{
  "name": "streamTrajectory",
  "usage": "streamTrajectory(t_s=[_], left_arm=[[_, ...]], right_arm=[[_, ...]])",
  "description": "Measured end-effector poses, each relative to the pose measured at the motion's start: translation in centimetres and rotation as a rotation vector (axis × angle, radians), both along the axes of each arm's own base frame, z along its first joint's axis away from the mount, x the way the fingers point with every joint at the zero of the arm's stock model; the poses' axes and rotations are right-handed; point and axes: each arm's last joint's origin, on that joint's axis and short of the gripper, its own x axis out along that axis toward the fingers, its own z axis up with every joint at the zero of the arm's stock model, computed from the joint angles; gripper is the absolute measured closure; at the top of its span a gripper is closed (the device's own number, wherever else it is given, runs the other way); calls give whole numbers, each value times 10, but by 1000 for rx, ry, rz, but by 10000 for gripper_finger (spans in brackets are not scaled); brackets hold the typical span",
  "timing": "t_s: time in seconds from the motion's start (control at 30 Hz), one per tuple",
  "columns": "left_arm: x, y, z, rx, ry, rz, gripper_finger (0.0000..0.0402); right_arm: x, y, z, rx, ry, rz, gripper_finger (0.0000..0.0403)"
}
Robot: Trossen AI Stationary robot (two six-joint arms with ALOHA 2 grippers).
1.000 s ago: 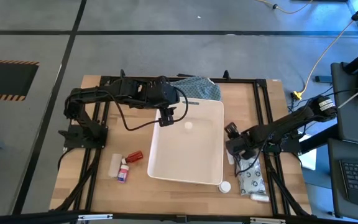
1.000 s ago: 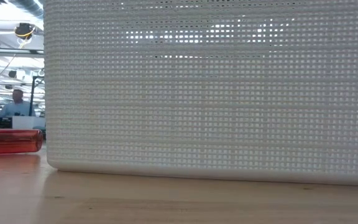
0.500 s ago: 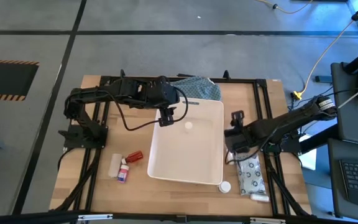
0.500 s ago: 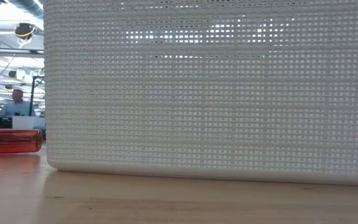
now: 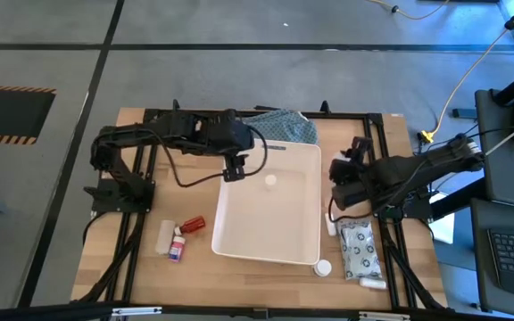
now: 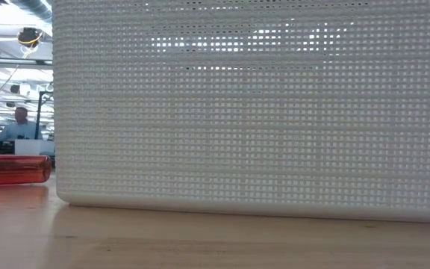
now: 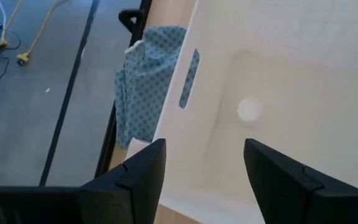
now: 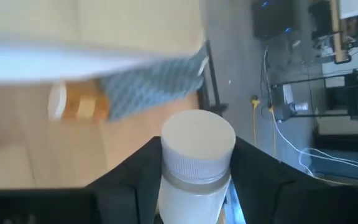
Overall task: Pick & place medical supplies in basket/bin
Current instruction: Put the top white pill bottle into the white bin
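White rectangular bin (image 5: 270,241) at centre of wooden tabletop (image 5: 141,267), w/ grey handle slot in far wall & one small white round item (image 5: 270,181) on its floor. Blue-green patterned cloth (image 5: 286,125) bunched just beyond far wall, touching rim. Left hand (image 5: 235,169) over bin's far-left corner, fingers (image 7: 135,180) spread apart, nothing between them; left wrist view: bin interior, slot, cloth. Right hand (image 5: 344,174) beside bin's right wall, above tabletop, clenched on small white bottle (image 8: 194,165) w/ ribbed white cap, seen upright between dark fingers in right wrist view. Same view, farther off: orange item (image 8: 79,104) w/ white cap lying on wood near cloth & bin edge. Flat grey patterned pouch (image 5: 360,250) on tabletop right of bin, near front-right corner; white tube (image 5: 373,283) just past its front end; small white round item (image 5: 324,267) touching or just beside bin's front-right corner. Left of bin, near front: white roll-like item (image 5: 164,236), red bottle (image 5: 192,225), small white bottle w/ pink-purple label (image 5: 177,245), close together. Low view: bin's mesh-textured wall fills most of frame; red bottle (image 6: 13,170) lying on its side at left; person seated far off in room behind.
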Motion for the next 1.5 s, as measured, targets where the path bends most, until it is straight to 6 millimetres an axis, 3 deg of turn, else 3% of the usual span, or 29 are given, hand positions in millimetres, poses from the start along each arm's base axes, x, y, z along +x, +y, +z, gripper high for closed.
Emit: streamTrajectory(t_s=[0.17, 0.37, 0.53, 0.73, 0.93, 1.1, 1.23, 1.5], left_arm=[[-25, -9, 23, -57, -97, -62, 192], [-64, -25, 60, -60, -331, -127, 192], [-86, -39, 53, -38, -470, -199, 192], [-112, -44, 5, -69, -522, -182, 192], [-134, -43, -53, -89, -595, -125, 192], [-141, -40, -87, -83, -665, -68, 192], [-141, -39, -101, -68, -683, -32, 192], [-140, -39, -105, -83, -683, -26, 192]], right_arm=[[9, 1, 35, -53, -221, -8, 236], [40, 12, 73, 0, -540, 124, 236], [68, 26, 80, 90, -738, 397, 236], [86, 36, 45, 205, -908, 662, 236], [97, 31, -12, 176, -1022, 653, 236], [120, 17, -47, 146, -1002, 598, 236], [146, 4, -66, 134, -942, 541, 236], [184, -15, -97, 197, -884, 515, 236]])
